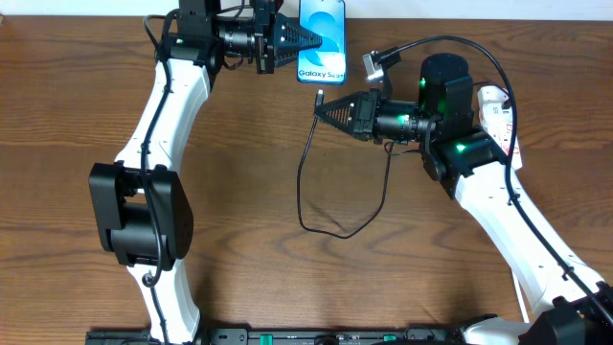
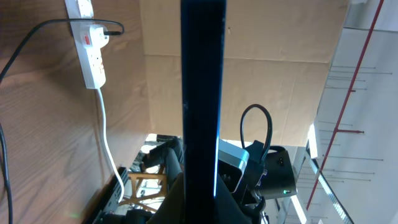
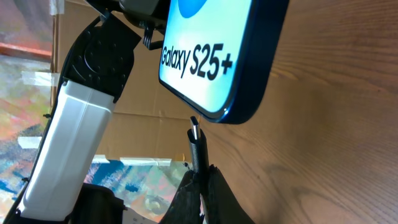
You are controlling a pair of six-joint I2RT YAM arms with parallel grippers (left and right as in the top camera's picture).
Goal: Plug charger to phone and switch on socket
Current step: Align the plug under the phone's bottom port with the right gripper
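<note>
Near the middle of the brown wooden desk's far edge, your left claw (image 1: 308, 41) is clamped on the long side of the phone (image 1: 331, 48), a slim rectangular handset with a black frame and a bright light-blue screen reading "Galaxy S25+". It is held in the air, screen up, over the desk's far edge, and its dark side runs down the middle of the left wrist view. It does not rest on the wood. Just below its bottom edge sits the charger (image 3: 197, 146), a long thin black cable ending in a small black connector. The metal tip is exposed right at that edge, not seated in it. The cable hangs in a loose loop across the middle of the desk. Your right claw (image 1: 319, 110) is closed tight on the connector, pointing it at the phone. Farther right, partly behind the right arm, lies the socket (image 2: 93, 56), a narrow white power strip with red markings, a black plug in it and a thick white cord (image 2: 106, 124) trailing away.
</note>
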